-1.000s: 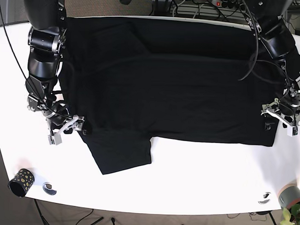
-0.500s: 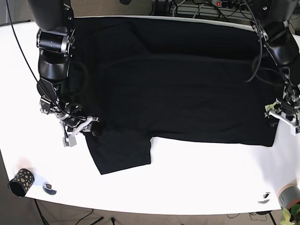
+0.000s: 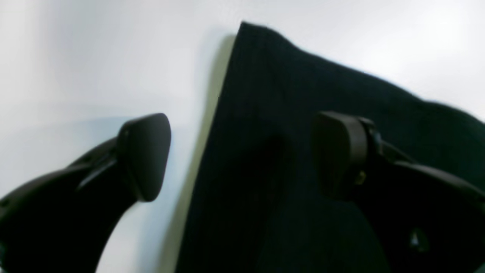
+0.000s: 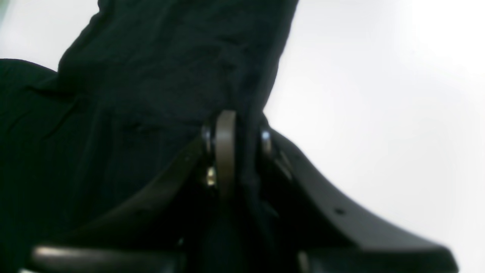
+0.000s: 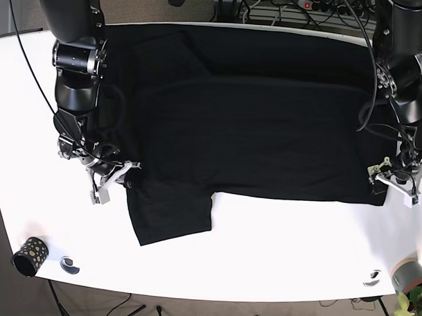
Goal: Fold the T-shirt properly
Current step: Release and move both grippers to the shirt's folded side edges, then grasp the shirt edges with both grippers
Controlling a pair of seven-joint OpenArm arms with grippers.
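Your black cotton T-shirt lies spread across the white table. Your right gripper is pinching the shirt's edge near its left sleeve; your left gripper is spread, straddling the right hem corner.

No text, label, brand, number or sign can be read in any of the views; the small patterned cup at about 7 o'clock on the desk carries only pale spots, with no letters that can be made out
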